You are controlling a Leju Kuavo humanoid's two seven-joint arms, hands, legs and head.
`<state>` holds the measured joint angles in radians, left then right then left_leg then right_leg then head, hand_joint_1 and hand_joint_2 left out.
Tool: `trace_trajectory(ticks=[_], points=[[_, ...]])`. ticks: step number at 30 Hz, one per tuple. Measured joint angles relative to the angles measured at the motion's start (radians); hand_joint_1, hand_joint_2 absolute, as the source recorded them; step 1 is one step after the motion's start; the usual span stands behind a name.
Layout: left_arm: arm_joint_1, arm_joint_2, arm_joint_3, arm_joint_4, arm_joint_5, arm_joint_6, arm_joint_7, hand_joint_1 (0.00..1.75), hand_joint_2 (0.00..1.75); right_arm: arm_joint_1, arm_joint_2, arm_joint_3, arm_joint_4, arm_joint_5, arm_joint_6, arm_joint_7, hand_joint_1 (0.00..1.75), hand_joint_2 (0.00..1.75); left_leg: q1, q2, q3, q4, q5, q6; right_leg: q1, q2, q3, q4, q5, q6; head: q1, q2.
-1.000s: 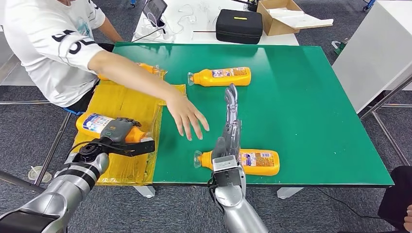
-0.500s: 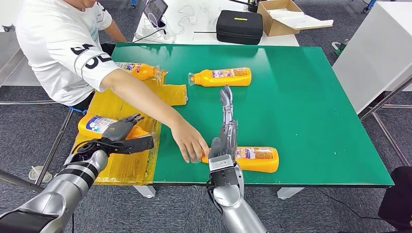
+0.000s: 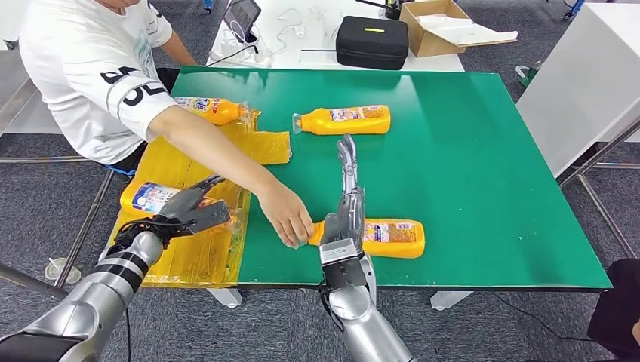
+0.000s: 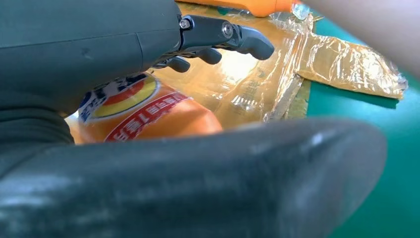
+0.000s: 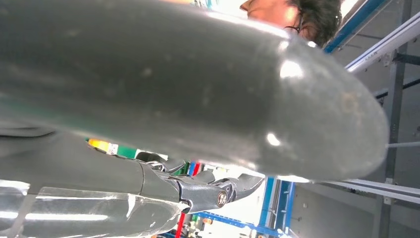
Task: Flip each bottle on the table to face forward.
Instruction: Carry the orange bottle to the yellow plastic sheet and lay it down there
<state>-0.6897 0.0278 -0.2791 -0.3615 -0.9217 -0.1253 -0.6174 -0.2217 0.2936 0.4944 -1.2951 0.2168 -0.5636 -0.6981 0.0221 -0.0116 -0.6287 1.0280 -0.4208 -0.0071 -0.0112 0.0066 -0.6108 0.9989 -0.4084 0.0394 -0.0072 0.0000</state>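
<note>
The left hand (image 3: pixel 189 207) hovers with fingers (image 4: pixel 233 37) spread wide over a bottle (image 3: pixel 151 196) lying label-up on yellow plastic wrap (image 3: pixel 196 249) at the bench's (image 3: pixel 483 173) left edge; judging by the loose fingers, nothing is held, and the hand is lifting away from this bottle after letting it go. Beyond those fingers a second bottle (image 3: pixel 211 110) lies on the same wrap. A person's hand (image 3: pixel 290 222) grips the cap end of the near bottle (image 3: pixel 389 237), just left of the right hand (image 3: pixel 349 204), which stands upright with fingers straight and holds nothing. That arm crossing the bench blocks any reach here, so waiting seems wise. Past the right fingertips a fourth bottle (image 3: pixel 343 119) lies sideways.
</note>
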Motion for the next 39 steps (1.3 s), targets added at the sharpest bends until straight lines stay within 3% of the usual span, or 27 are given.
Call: trace_trajectory(ticks=[5, 7, 11, 12, 15, 16, 20, 23, 27, 32, 39], points=[[0.014, -0.004, 0.024, -0.015, 0.044, 0.047, -0.009, 0.0, 0.0, 0.0, 0.001, 0.0, 0.004, 0.0, -0.001, 0.0, 0.0, 0.0, 0.0, 0.0, 0.0, 0.0, 0.0, 0.0, 0.0, 0.0, -0.001, 0.0, 0.0, 0.0, 0.0, 0.0], [0.029, -0.013, 0.045, -0.032, 0.1, 0.152, -0.009, 0.0, 0.0, 0.0, 0.003, 0.0, 0.005, 0.003, -0.005, 0.0, 0.0, 0.0, 0.0, 0.001, 0.0, 0.0, 0.0, 0.0, 0.0, 0.0, -0.001, 0.0, 0.0, 0.0, 0.0, 0.0], [0.051, -0.046, 0.111, -0.091, 0.206, 0.449, -0.023, 0.0, 0.0, -0.002, 0.008, 0.002, 0.014, 0.037, -0.023, 0.022, 0.0, 0.0, 0.0, 0.001, -0.001, 0.0, 0.0, 0.0, 0.0, 0.0, -0.001, 0.0, 0.0, 0.0, 0.0, 0.0], [0.056, -0.055, 0.134, -0.112, 0.24, 0.519, -0.037, 0.0, 0.0, -0.005, 0.008, 0.005, 0.019, 0.062, -0.03, 0.039, 0.0, 0.44, 0.0, 0.001, -0.001, 0.0, 0.0, 0.0, 0.0, 0.0, -0.001, 0.0, 0.0, 0.0, 0.0, 0.0], [0.086, -0.083, 0.201, -0.211, 0.381, 0.666, -0.074, 0.0, 1.31, -0.027, 0.001, 0.02, 0.051, 0.194, -0.042, 0.135, 0.0, 1.75, 0.0, 0.001, -0.001, 0.0, 0.0, 0.0, 0.0, 0.0, -0.002, 0.0, 0.0, 0.0, 0.0, 0.0], [0.101, -0.09, 0.216, -0.254, 0.437, 0.677, -0.077, 0.0, 1.75, -0.038, -0.005, 0.025, 0.066, 0.248, -0.036, 0.183, 0.0, 1.75, 0.0, 0.001, -0.001, 0.0, 0.0, 0.0, 0.0, 0.0, -0.002, 0.0, 0.0, 0.0, 0.0, 0.0], [0.182, -0.117, 0.27, -0.446, 0.641, 0.617, -0.082, 0.0, 1.75, -0.071, -0.057, 0.028, 0.123, 0.453, 0.011, 0.386, 0.0, 1.75, 0.0, 0.001, -0.001, 0.0, 0.0, 0.0, 0.0, 0.0, -0.002, 0.0, 0.0, 0.0, 0.0, 0.0], [0.255, -0.131, 0.306, -0.575, 0.676, 0.575, -0.082, 0.0, 1.75, -0.075, -0.11, 0.008, 0.135, 0.576, 0.068, 0.494, 0.0, 1.75, -0.001, 0.001, -0.001, 0.0, 0.0, 0.0, -0.001, 0.0, -0.002, 0.0, 0.0, 0.0, 0.0, 0.0], [0.363, -0.143, 0.342, -0.708, 0.67, 0.533, -0.07, 0.0, 1.75, -0.06, -0.193, -0.023, 0.123, 0.708, 0.216, 0.644, 0.0, 1.75, -0.001, 0.001, -0.001, 0.0, -0.001, 0.0, -0.001, 0.0, -0.002, -0.001, 0.0, 0.0, 0.0, 0.0], [0.445, -0.148, 0.376, -0.768, 0.645, 0.502, -0.062, 0.0, 1.75, -0.013, -0.272, -0.037, 0.085, 0.743, 0.301, 0.689, 0.0, 1.75, -0.001, 0.001, -0.002, 0.0, -0.001, 0.0, -0.001, 0.0, -0.003, -0.001, 0.0, 0.0, 0.0, 0.0], [0.466, -0.158, 0.395, -0.788, 0.632, 0.493, -0.061, 0.0, 1.75, 0.005, -0.307, -0.04, 0.058, 0.743, 0.328, 0.699, 0.0, 1.75, 0.0, 0.001, -0.002, 0.0, -0.001, 0.0, 0.0, 0.0, -0.003, -0.001, 0.0, -0.001, 0.0, 0.0]])
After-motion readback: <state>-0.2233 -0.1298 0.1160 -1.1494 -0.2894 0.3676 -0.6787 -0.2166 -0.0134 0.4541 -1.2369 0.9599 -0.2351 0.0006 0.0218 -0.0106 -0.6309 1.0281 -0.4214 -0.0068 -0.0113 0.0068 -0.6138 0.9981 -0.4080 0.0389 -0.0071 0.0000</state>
